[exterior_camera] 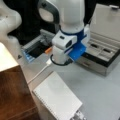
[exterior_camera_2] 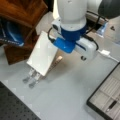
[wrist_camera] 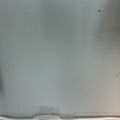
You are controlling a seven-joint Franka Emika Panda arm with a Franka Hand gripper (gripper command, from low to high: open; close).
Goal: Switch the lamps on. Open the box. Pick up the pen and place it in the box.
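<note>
Claw [exterior_camera: 60, 55] hanging well above the bare grey bench [exterior_camera: 100, 95], roughly mid-scene in both front views, below the blue wrist mount. Fingers hidden behind the white hand body [exterior_camera_2: 86, 50]; cannot tell whether spread or pressed together. Nothing seen in its grip. Only bench surface [wrist_camera: 60, 60] in the wrist view, with a pale strip along the bottom edge.

Box [exterior_camera: 92, 65] already open at a front view's right, lid tilted back, grey compartments exposed. Near the claw there, just off its right side, not touching. In a front view, box [exterior_camera_2: 110, 87] at bottom right, well apart from the claw.

Seemingly the pen [exterior_camera_2: 112, 105]: a slim dark stick lying inside one of the compartments, away from the claw.

Lamp [exterior_camera: 6, 58] partly seen at a front view's left edge, cream shade only; lit or not, cannot tell.

White notepad [exterior_camera: 57, 97] standing propped up on the bench below the claw, beside a wooden block [exterior_camera: 12, 95]. Small orange-tipped thing [exterior_camera: 48, 50] just left of the claw. White cable [exterior_camera: 40, 72] running across the bench toward the notepad.
</note>
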